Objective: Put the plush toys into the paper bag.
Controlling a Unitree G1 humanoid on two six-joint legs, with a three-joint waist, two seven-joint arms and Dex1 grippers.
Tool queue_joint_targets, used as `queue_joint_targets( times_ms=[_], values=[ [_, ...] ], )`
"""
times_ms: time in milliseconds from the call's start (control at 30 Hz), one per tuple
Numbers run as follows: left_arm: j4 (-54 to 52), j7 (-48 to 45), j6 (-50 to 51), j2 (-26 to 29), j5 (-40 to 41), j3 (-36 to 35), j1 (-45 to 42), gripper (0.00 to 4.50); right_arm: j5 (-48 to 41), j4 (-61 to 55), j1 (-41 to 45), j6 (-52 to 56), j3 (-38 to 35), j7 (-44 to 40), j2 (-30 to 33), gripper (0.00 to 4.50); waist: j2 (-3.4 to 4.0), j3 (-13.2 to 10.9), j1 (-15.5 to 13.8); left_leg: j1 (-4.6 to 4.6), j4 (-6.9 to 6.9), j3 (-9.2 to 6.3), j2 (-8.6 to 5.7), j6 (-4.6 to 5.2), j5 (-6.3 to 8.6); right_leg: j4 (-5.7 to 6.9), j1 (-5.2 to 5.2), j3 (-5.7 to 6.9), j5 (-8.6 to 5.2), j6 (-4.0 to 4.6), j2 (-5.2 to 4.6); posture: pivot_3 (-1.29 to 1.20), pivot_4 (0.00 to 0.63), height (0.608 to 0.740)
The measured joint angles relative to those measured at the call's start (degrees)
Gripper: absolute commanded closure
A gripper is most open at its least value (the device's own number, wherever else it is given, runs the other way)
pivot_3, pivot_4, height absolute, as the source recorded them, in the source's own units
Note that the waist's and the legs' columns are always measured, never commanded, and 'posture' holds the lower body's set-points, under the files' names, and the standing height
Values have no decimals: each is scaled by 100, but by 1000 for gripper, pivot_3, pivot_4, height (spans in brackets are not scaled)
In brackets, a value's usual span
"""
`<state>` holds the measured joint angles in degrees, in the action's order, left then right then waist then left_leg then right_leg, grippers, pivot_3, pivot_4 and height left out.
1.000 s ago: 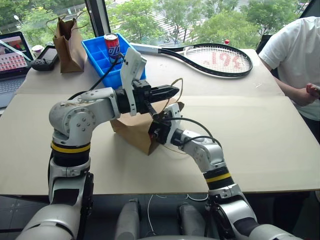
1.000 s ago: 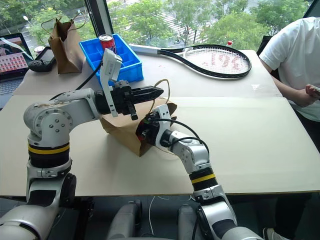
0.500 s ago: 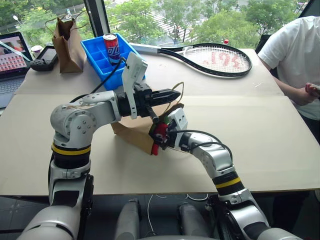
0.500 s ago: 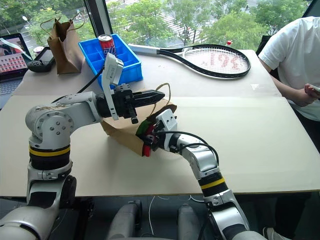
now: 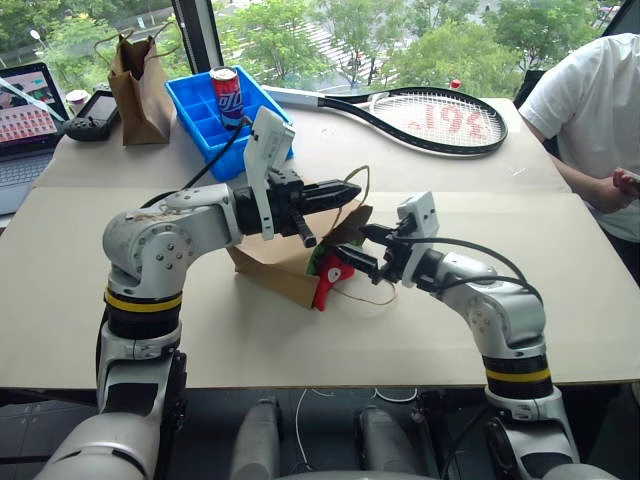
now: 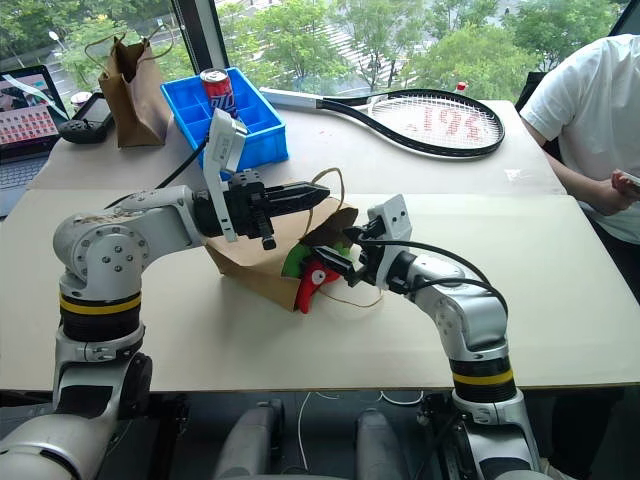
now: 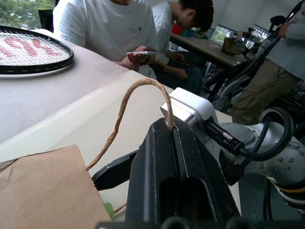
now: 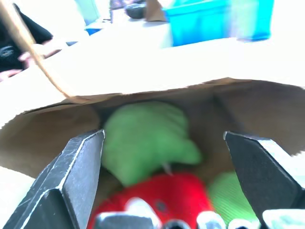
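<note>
The left gripper [image 5: 345, 189] pinches a twisted handle of the wide tan paper bag [image 5: 285, 262], whose mouth holds the red chili plush [image 5: 328, 281] and, apparently deeper inside, the light-green plush [image 8: 145, 138], while the right gripper [image 5: 365, 251] gapes wide, empty.

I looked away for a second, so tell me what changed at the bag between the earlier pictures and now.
The right gripper has opened, let go of the red chili toy and pulled back out of the paper bag toward the robot's right. The chili now lies half out of the bag's mouth. The left gripper stays shut on the handle, holding the bag open.
</note>
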<state>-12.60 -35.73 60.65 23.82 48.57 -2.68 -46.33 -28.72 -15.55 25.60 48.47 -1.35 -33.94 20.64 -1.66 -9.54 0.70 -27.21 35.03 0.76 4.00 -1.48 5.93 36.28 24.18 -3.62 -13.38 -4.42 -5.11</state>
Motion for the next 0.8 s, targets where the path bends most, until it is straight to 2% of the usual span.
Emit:
queue_joint_targets(
  times_ms=[33, 167, 267, 367, 567, 800],
  values=[
    [0, -3, -23, -4, 0, 6, 4, 4500, -117, -117, -39, 189, -85, 20, 105, 55, 0, 0, -1, 0, 0, 0, 0, 0, 0, 0, 1, 0, 0, 0, 0, 0, 150, 735],
    [9, -25, -55, -7, -17, 24, 23, 4500, -1386, -916, -471, 2098, -1289, 338, 487, 55, -1, 0, -22, 1, 0, -2, 0, 1, 0, -4, -6, 0, 0, 1, -1, 0, 150, 735],
    [12, -33, -65, -17, -25, 32, 31, 4500, -2194, -1199, -1126, 3255, -1931, 588, 259, 55, -1, 0, -13, 1, -1, -3, 0, 2, 0, -3, -4, 0, 0, 1, -1, 0, 150, 735],
    [12, -39, -69, -21, -27, 34, 39, 4500, -2686, -1374, -1638, 3934, -2343, 841, -127, 55, -1, 1, 17, 3, 2, -4, 0, 2, 0, -2, -3, -1, 1, 3, 0, 0, 150, 735],
    [12, -67, -71, -30, -26, 43, 40, 4500, -2775, -1306, -1783, 4273, -2923, 1788, -1364, 55, 1, 2, 33, 10, 4, -12, -1, 5, -2, 0, -6, -3, 4, 9, 4, 0, 150, 735],
    [10, -75, -67, -22, -21, 41, 39, 4500, -2518, -743, -1198, 3827, -3046, 2595, -2185, 55, 3, 5, 40, 19, 4, -17, -2, 6, -3, -4, -10, -3, 5, 14, 7, 0, 150, 735]
  ],
)
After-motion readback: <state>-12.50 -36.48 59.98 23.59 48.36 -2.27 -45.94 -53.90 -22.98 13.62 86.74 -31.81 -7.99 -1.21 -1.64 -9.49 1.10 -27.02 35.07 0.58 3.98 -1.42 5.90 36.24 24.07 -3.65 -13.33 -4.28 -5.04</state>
